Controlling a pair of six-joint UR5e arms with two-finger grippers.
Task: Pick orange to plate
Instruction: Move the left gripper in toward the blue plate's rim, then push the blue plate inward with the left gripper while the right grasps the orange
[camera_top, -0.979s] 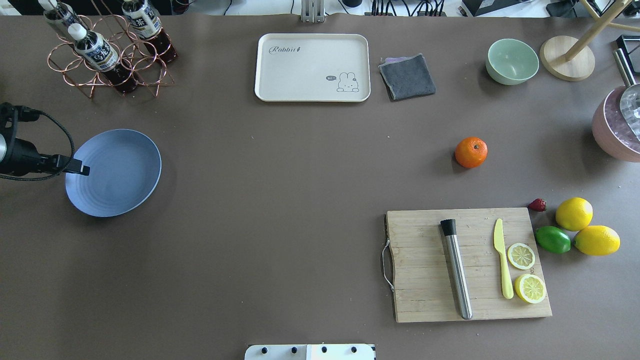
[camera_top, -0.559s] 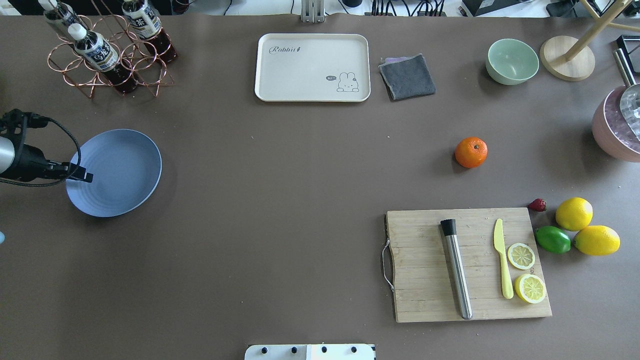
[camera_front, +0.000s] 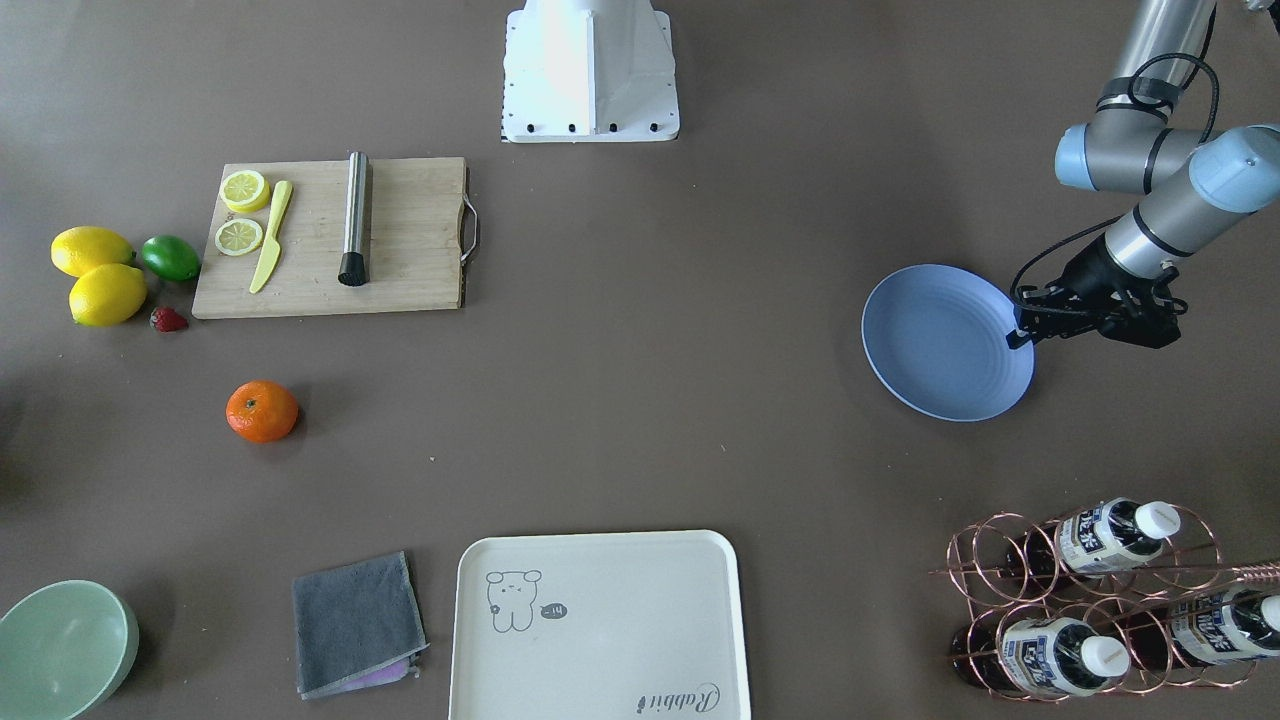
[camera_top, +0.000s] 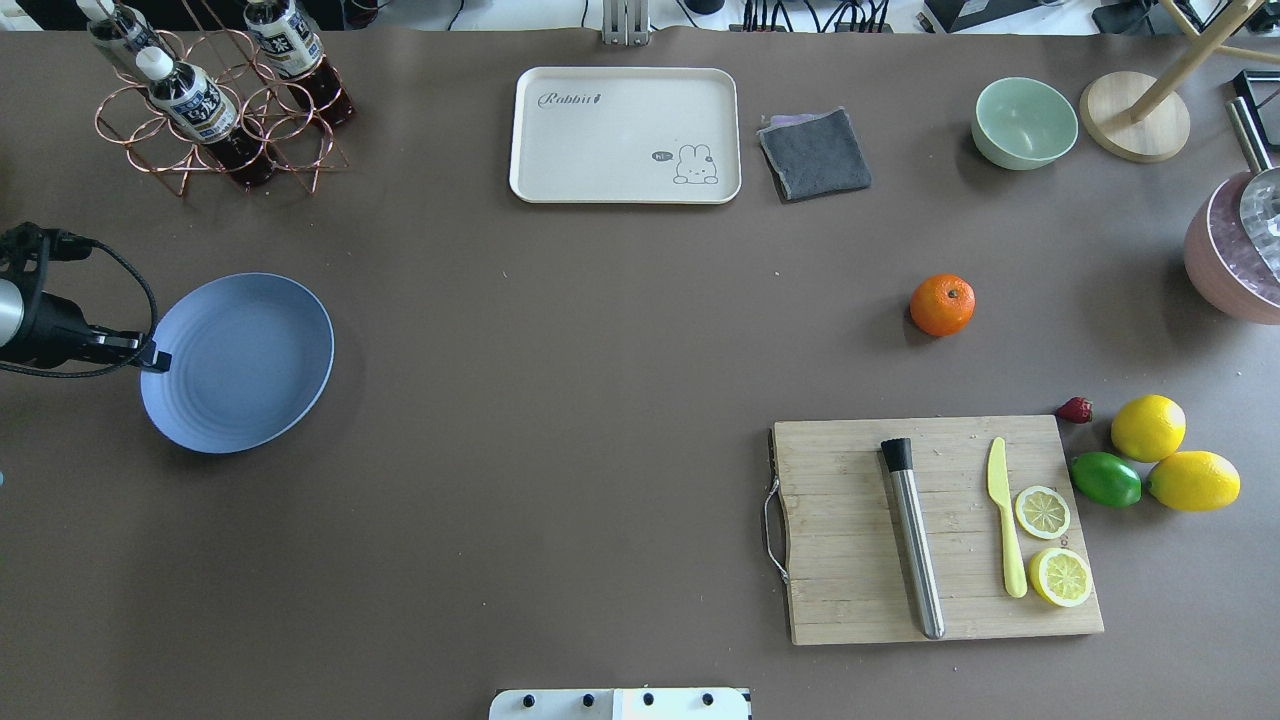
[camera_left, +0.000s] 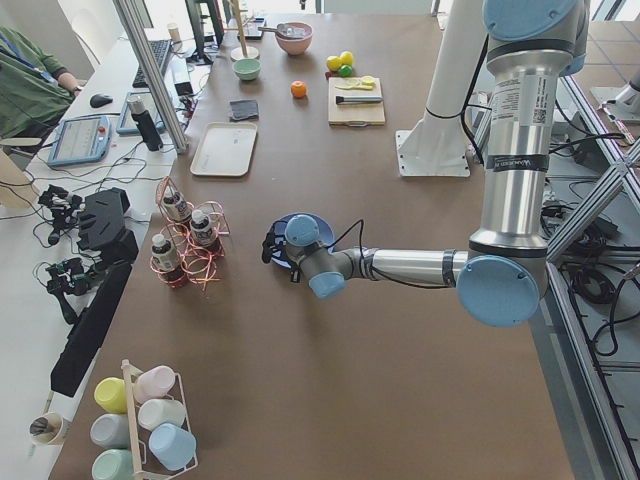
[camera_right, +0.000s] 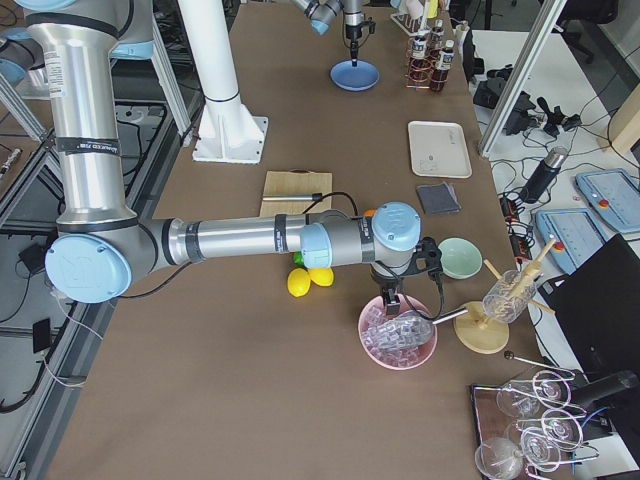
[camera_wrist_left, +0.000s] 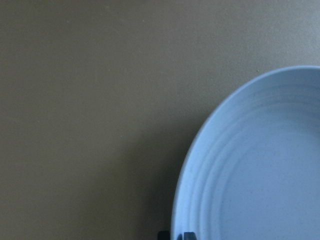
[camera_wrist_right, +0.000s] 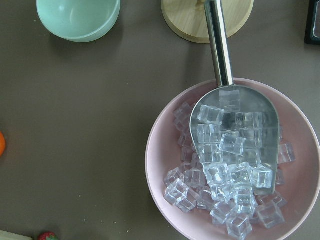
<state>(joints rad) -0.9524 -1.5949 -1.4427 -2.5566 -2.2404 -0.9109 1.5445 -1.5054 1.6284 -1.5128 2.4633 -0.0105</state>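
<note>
The orange (camera_top: 942, 305) rests alone on the brown table, right of centre and beyond the cutting board; it also shows in the front view (camera_front: 262, 411). Far to the left lies the blue plate (camera_top: 240, 365), flat on the table. My left gripper (camera_top: 155, 358) is at the plate's left rim. In the left wrist view two dark fingertips (camera_wrist_left: 163, 234) straddle that rim (camera_wrist_left: 200, 165), shut on it. My right gripper (camera_right: 388, 295) hangs over the pink ice bowl (camera_wrist_right: 165, 150), and whether it is open or shut cannot be told.
A cutting board (camera_top: 850, 540) carries a steel muddler, a yellow knife and lemon slices. Lemons (camera_top: 1148, 427), a lime (camera_top: 1106, 479) and a strawberry lie to its right. At the back stand a cream tray (camera_top: 625, 135), grey cloth, green bowl (camera_top: 1024, 122) and bottle rack (camera_top: 215, 105).
The plate has shifted a little to the right and toward the robot. The left gripper's tip has moved from over the plate's inside to its left rim.
</note>
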